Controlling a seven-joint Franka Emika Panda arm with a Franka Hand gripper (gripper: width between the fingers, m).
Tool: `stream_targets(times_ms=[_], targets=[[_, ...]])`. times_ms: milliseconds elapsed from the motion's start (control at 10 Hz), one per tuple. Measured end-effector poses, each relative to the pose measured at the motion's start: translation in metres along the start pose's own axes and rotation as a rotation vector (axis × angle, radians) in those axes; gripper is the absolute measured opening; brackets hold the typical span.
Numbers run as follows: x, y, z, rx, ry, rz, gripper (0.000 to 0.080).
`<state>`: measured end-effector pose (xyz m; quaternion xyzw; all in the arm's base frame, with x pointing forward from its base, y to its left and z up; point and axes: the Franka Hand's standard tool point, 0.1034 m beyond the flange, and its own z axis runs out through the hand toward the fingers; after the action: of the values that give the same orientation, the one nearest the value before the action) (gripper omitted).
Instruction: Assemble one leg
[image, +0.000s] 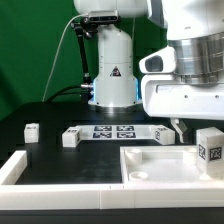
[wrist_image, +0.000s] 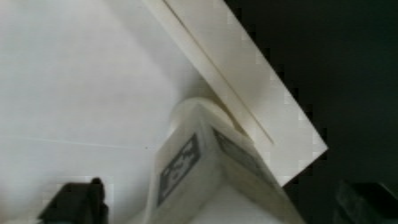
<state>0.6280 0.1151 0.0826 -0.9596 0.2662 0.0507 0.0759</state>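
Observation:
A white leg (wrist_image: 199, 165) with a black-and-white tag stands between my fingers, its far end meeting the white tabletop (wrist_image: 89, 80) close to that board's edge. My gripper (wrist_image: 217, 205) straddles it. The black fingertips (wrist_image: 75, 200) show at both sides with a gap to the leg, so the jaws look open. In the exterior view the same leg (image: 210, 148) stands at the tabletop's (image: 150, 165) right side under my gripper (image: 205, 130). Three more legs lie on the black table: one (image: 31, 131) at the left, one (image: 70, 138) and one (image: 163, 133) by the marker board.
The marker board (image: 112, 131) lies flat in the middle, in front of the arm's white base (image: 112, 75). A white raised border (image: 15, 168) runs along the front left. A black cable (image: 75, 60) hangs beside the base.

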Motion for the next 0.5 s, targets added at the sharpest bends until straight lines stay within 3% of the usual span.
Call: stream_targets(times_ms=[300,500], targets=[[0.0021,-0.0024,-0.0030,-0.055,0.027,-0.363,0.0649],[0.0063,0.0017,-0.0037,-0.057,0.029,-0.548,0.0649]])
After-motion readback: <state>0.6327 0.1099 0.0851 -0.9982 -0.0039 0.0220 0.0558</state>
